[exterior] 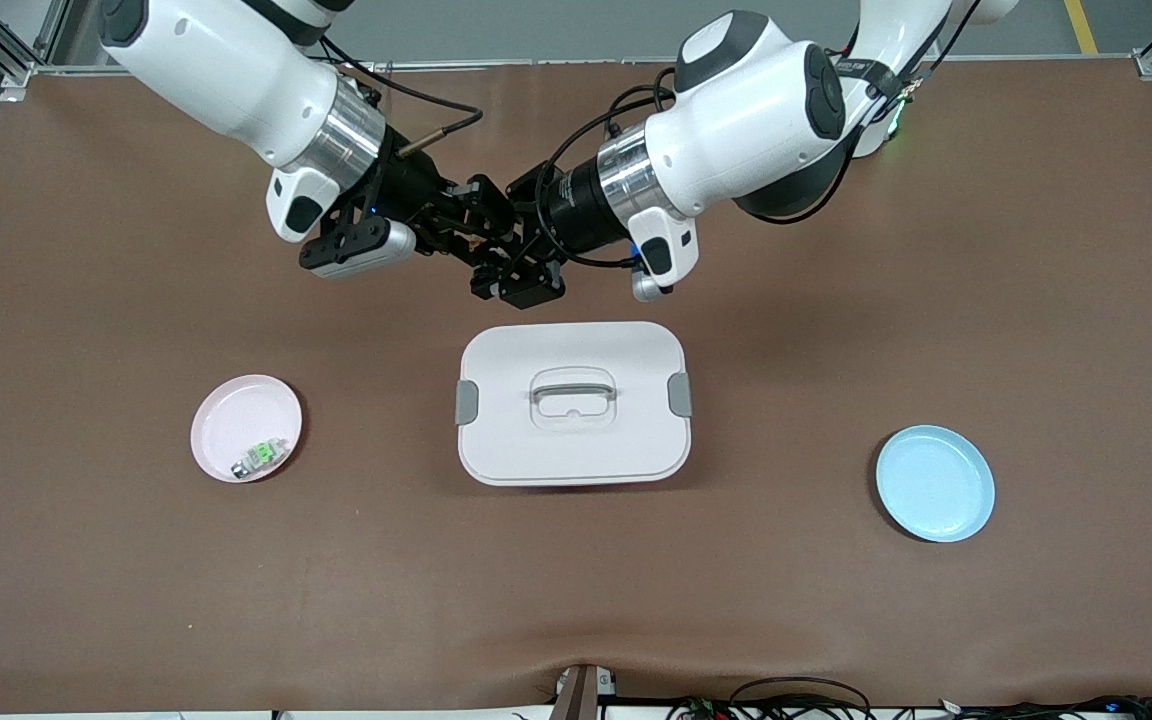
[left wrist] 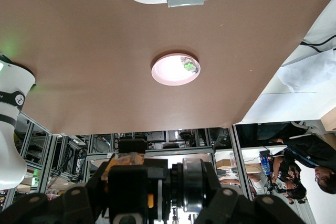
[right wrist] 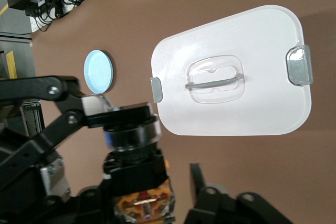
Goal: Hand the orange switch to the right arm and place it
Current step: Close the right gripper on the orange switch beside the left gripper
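Note:
Both grippers meet in the air over the brown table, over the part farther from the front camera than the white box. My left gripper (exterior: 518, 262) (left wrist: 152, 195) is shut on the orange switch (left wrist: 191, 192), a small black body with a silver ring and an orange end. In the right wrist view the orange switch (right wrist: 137, 169) lies between my right gripper's fingers. My right gripper (exterior: 461, 215) (right wrist: 157, 195) is open: one finger (right wrist: 197, 182) stands apart from the switch's side. In the front view the switch is hidden among the black fingers.
A white lidded box (exterior: 626, 440) with a handle sits mid-table. A pink plate (exterior: 231, 410) toward the right arm's end holds a small silver-and-green switch (exterior: 263, 456). A light blue plate (exterior: 934, 483) lies empty toward the left arm's end.

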Available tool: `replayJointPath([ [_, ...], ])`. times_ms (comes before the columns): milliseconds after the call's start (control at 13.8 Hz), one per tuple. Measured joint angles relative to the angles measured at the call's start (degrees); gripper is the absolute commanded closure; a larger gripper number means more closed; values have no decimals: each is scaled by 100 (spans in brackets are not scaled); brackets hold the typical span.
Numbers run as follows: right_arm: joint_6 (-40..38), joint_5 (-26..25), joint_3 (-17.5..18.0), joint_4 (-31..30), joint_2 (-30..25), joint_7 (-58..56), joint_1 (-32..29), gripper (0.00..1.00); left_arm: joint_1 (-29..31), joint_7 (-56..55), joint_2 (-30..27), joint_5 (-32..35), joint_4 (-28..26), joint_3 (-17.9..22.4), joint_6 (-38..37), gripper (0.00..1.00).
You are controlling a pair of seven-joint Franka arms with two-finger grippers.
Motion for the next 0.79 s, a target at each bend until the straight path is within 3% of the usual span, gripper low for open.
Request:
replayJointPath([
  [434,8,-2,-1,0,-3,-43,9,100,-1,0,5,-1,1,-1,-3,74],
  [506,8,-2,-2,3,-3,-52,9,100,-1,0,5,-1,1,-1,1,69],
  [578,8,-4,-2,9,-3,-60,9,100,-1,0,4,-1,5,-1,2,50],
  [723,4,-7,-5,20,-2,-140,9,100,1,-105,4,-1,10,-1,5,23],
  [795,0,-7,-8,26,-2,-217,9,100,2,-193,4,-1,10,-1,14,2],
])
